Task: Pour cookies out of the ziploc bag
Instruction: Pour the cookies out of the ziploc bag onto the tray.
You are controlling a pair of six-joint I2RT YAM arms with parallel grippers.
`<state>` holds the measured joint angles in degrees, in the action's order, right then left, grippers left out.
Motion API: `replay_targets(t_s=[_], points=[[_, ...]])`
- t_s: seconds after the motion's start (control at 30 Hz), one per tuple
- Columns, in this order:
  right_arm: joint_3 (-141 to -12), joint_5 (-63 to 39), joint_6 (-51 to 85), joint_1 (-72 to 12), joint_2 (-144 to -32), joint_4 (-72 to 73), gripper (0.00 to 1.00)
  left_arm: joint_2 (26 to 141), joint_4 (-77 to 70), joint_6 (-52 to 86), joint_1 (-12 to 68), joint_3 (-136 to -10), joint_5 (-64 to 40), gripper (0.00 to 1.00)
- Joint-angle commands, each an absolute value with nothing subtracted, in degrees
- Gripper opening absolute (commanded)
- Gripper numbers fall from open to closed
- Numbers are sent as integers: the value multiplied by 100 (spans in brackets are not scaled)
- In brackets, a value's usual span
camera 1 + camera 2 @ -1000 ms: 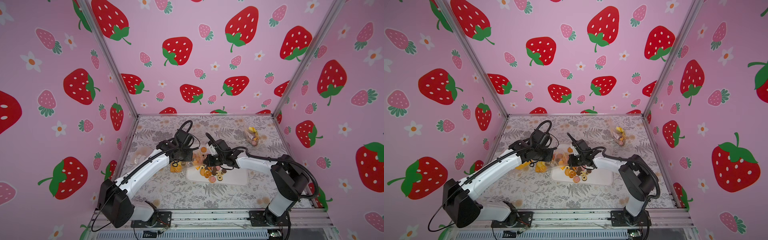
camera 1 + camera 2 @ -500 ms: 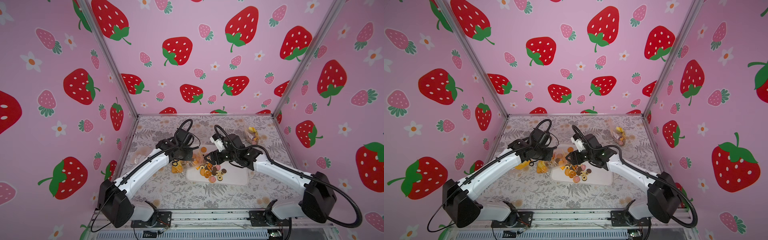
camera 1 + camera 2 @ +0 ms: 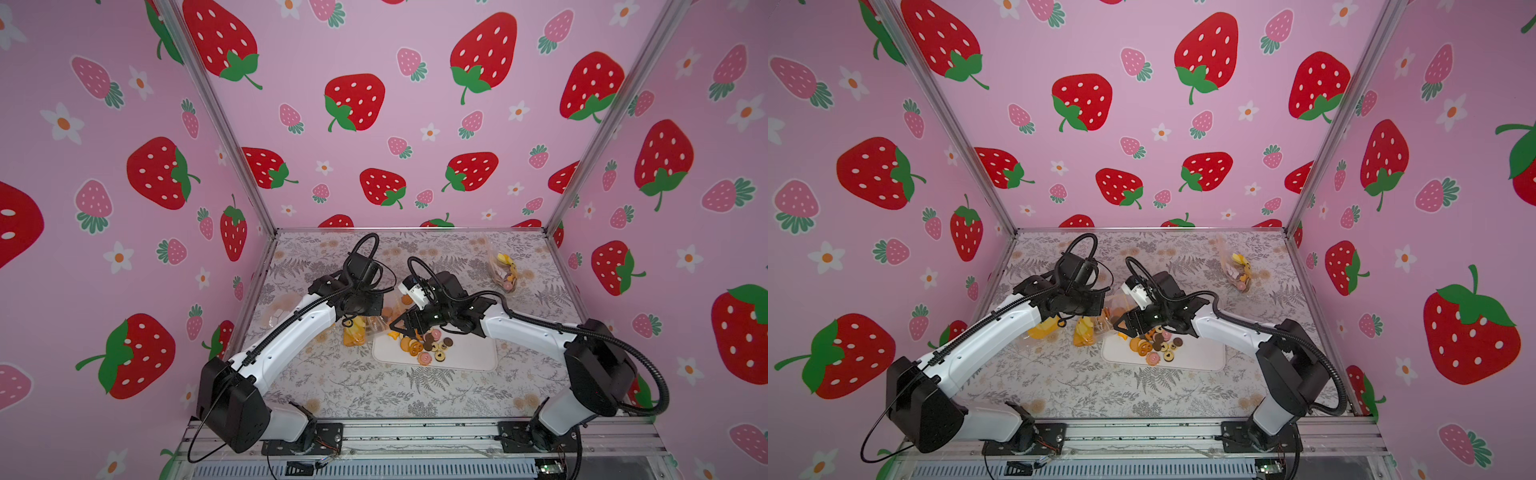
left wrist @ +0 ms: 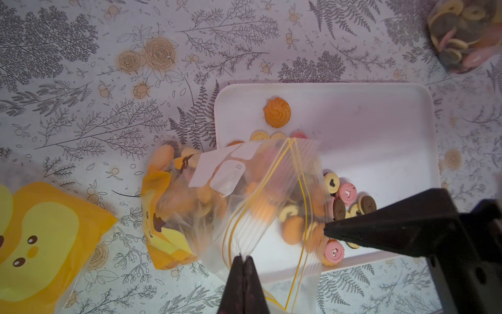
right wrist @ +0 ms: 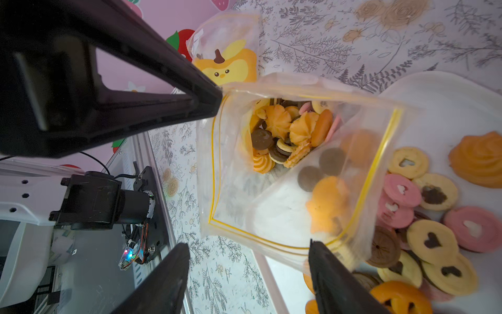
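My left gripper pinches the ziploc bag by its rim over the white tray's far left corner. My right gripper stands spread at the bag's mouth. Many cookies sit inside; a dozen or so lie on the tray. One yellow packet lies left of the tray. One clear cookie pouch lies near the desk's far right corner.

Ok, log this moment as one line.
left gripper: shut on ziploc bag rim | right gripper: open at bag mouth | cookies: some on white tray, some in bag
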<state>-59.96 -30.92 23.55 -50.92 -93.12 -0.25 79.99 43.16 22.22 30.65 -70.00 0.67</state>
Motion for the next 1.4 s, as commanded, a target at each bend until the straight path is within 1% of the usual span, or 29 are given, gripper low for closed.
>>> replay_targets(t_s=[0.0,0.13,0.2,0.27,0.43,0.67,0.87,1.03,1.1,1.13,1.37], points=[[-6249,-2870,2300,-5236,-9348,166,69,8086,4175,2136,3019,-7023,-83,0],[-5962,-1547,2298,-5281,-8936,-127,72,8103,4166,2126,2989,-7026,-121,0],[-5635,-1314,2268,-5291,-8580,105,74,8093,4158,2127,2980,-7008,-138,0],[-5585,-1458,2172,-5291,-8477,177,74,8092,4141,2125,2978,-7000,-158,0],[-5908,-2164,2074,-5347,-8843,337,72,8103,4105,2144,2965,-6965,-185,0],[-6342,-2498,2169,-5497,-9497,360,66,8071,4083,2145,2886,-6917,-267,0],[-6398,-2593,2238,-5631,-9683,413,62,8106,4030,2153,2774,-6917,-410,0],[-6434,-2654,2315,-5725,-9824,404,54,8209,3990,2161,2696,-6939,-578,0],[-6442,-2639,2338,-5747,-9857,413,53,8255,3973,2171,2676,-6965,-613,0],[-6442,-2597,2353,-5757,-9877,413,47,8265,3966,2176,2665,-6975,-619,0],[-6521,-2535,2442,-5766,-10020,348,30,8322,3938,2202,2620,-7034,-747,0]])
